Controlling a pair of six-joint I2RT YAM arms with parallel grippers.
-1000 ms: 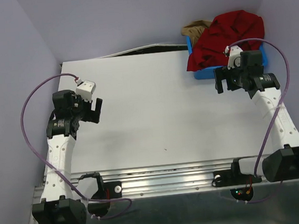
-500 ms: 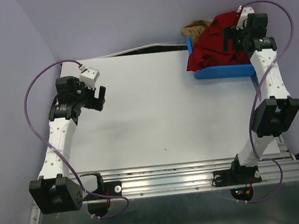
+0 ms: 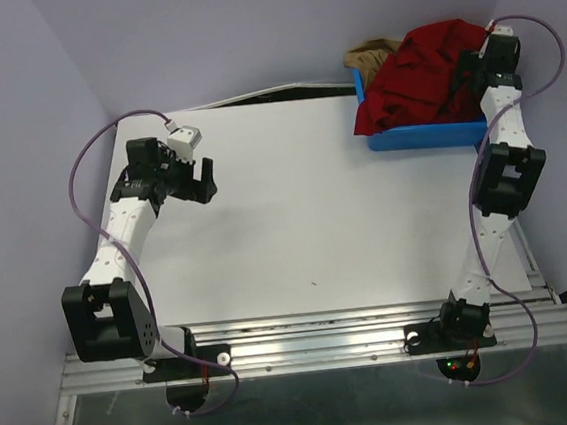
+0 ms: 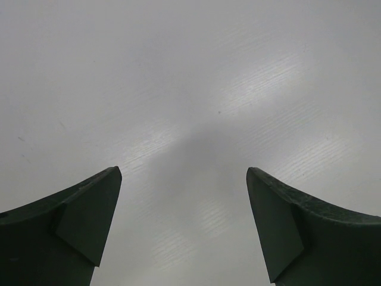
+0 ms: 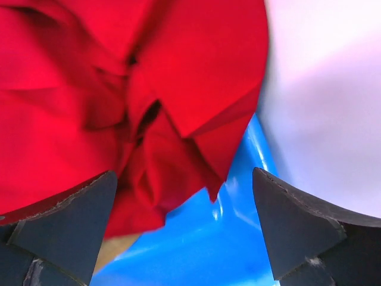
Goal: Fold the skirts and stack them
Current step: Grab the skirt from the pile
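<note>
The red skirt (image 3: pixel 416 74) lies heaped in the blue bin (image 3: pixel 427 139) at the table's (image 3: pixel 295 231) far right corner, and the tan skirt (image 3: pixel 369 59) pokes out behind it at the bin's far left end. The right gripper (image 5: pixel 184 171) hangs just over the red cloth's right side, jaws spread wide, gripping nothing. The left gripper (image 4: pixel 183 170), equally wide and empty, hovers above the tabletop well away to the left.

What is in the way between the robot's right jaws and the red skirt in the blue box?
Nothing I can see. The right gripper hangs close over the crumpled deep red cloth skirt, jaws open. That skirt lies on top in the blue plastic bin. The tan-brown cloth skirt peeks out behind it, not in between.
</note>
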